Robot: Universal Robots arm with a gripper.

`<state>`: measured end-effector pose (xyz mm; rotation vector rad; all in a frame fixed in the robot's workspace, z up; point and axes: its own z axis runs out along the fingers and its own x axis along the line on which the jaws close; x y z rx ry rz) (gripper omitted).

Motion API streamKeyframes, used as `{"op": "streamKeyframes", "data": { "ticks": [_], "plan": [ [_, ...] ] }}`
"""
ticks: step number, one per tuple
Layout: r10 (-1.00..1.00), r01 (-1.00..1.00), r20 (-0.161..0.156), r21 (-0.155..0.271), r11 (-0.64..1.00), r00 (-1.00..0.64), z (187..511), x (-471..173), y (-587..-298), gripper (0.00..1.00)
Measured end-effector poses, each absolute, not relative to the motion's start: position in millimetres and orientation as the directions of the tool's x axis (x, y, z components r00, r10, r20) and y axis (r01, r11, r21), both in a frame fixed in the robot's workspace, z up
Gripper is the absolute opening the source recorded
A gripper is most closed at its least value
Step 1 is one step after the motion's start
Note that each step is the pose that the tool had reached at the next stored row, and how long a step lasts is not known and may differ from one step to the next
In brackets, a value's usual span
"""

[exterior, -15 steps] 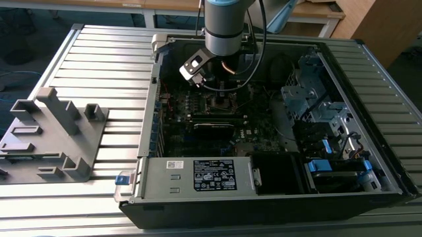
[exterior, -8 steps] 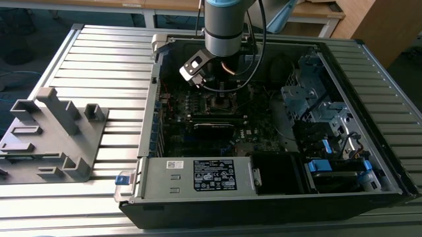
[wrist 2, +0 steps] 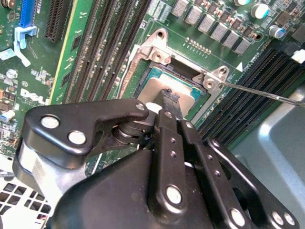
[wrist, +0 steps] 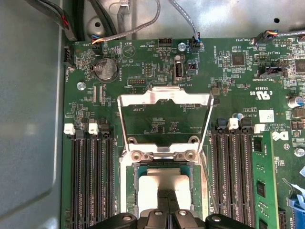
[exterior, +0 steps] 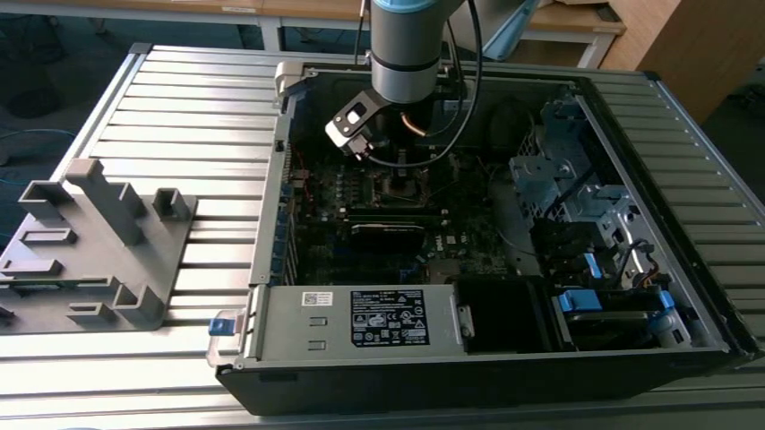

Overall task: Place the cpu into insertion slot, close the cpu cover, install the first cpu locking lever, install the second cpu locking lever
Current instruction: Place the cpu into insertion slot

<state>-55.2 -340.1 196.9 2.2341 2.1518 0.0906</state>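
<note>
While my arm reached down from above, the bench [exterior: 179, 107] carried an open computer case [exterior: 478, 376] lying on its side, and my tool [wrist 2: 169, 98] was deep inside it, low over the motherboard [wrist: 143, 71]. A grey moulded fixture [exterior: 102, 242] sat on the bench well apart from my tool, outside the case.

In the first wrist view, the cpu cover [wrist: 164, 96] was swung open just beyond my fingertips. Its silver frame was tipped back from the hinge, and bare board showed through its window. Directly beneath my tool lay the insertion slot [wrist 2: 153, 51], with rows of long black memory slots [wrist: 93, 181] on either side of it.

The cpu [wrist 2: 155, 88] lay flat inside the slot, dull metal top upward. My tool's fingers were drawn together with nothing between them, their tip at the cpu's top. I could not tell whether they pressed on it or hung just above.

One thin locking lever [wrist 2: 257, 90] stood out free beside the slot, not hooked down. I could not make out the other.

By my reckoning the first step looked done, with the cpu seated. The cover was not yet closed, and neither lever appeared installed.
</note>
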Motion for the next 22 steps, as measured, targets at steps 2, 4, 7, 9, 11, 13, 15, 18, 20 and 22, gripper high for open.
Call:
{"op": "streamKeyframes", "data": {
  "ticks": [2, 4, 7, 9, 11, 13, 15, 18, 20, 22],
  "plan": [
    [0.999, 0.997, 0.018, 0.069, -0.038, 0.037, 199, -55, -340, 0.11],
    [0.999, 0.997, 0.018, 0.069, -0.038, 0.037, 202, -55, -339, 0.11],
    [0.999, 0.997, 0.017, 0.069, -0.038, 0.037, 208, -55, -340, 0.11],
    [0.999, 0.997, 0.017, 0.069, -0.038, 0.037, 213, -55, -340, 0.11],
    [0.999, 0.997, 0.017, 0.069, -0.038, 0.037, 215, -55, -340, 0.11],
    [0.999, 0.997, 0.017, 0.069, -0.038, 0.037, 215, -55, -340, 0.11],
    [0.999, 0.997, 0.017, 0.069, -0.038, 0.037, 215, -55, -340, 0.11],
    [0.999, 0.997, 0.017, 0.069, -0.038, 0.037, 215, -54, -340, 0.11],
    [0.999, 0.997, 0.017, 0.069, -0.038, 0.037, 215, -54, -340, 0.11],
    [0.999, 0.997, 0.016, 0.069, -0.038, 0.037, 216, -54, -340, 0.11]
  ]
}}
